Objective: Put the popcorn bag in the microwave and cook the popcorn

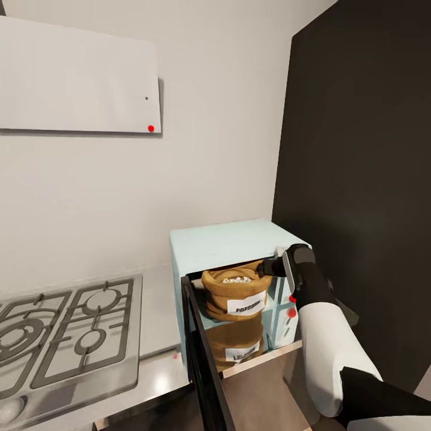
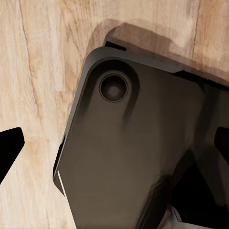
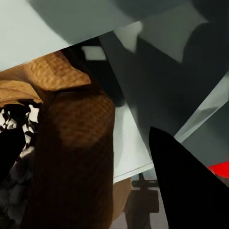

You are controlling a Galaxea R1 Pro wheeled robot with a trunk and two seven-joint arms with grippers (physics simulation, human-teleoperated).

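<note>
The right arm rose from five o'clock in the head view, white forearm angled up toward the microwave [image 1: 230, 242], its dark wrist bent leftward. The right gripper [image 1: 263, 269] reached into the open cavity at the popcorn bag's [image 1: 233, 293] rolled rim; its fingers [image 3: 183, 179] straddled that rim, though whether they pinched it I cannot tell. The bag stood upright inside, popcorn [image 1: 236, 278] showing at its mouth. The microwave sat on the countertop [image 1: 158, 371], door [image 1: 203, 365] swung open toward six o'clock, gas hob [image 1: 66, 335] at nine o'clock. The left gripper [image 2: 114, 143] hung spread over a wooden floor [image 2: 43, 71].
</note>
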